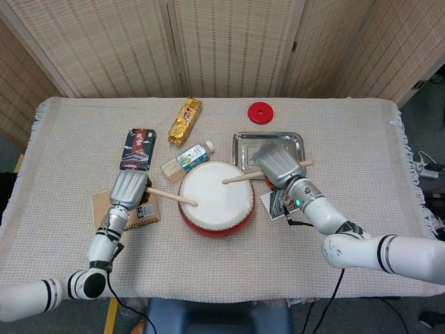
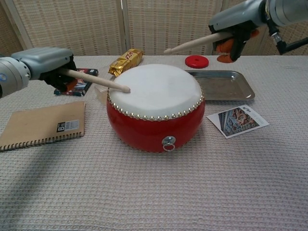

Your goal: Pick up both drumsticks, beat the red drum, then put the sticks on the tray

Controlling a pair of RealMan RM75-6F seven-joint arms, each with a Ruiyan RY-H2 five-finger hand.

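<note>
Left robot hand [image 2: 45,65] is wrapped on a drumstick [image 2: 98,82], tip laid at red drum [image 2: 155,108] skin for the beat; right robot hand [image 2: 236,21] grips 2nd drumstick [image 2: 192,44] raised above, ready. Drum mid-table, tray [image 2: 224,85] behind-right.

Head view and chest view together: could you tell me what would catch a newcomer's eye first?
The red drum with its white skin sits mid-table. The left hand holds a stick with its tip on the skin's left edge; the right hand holds its stick raised above. The shiny tray lies behind the drum, to the right.
</note>
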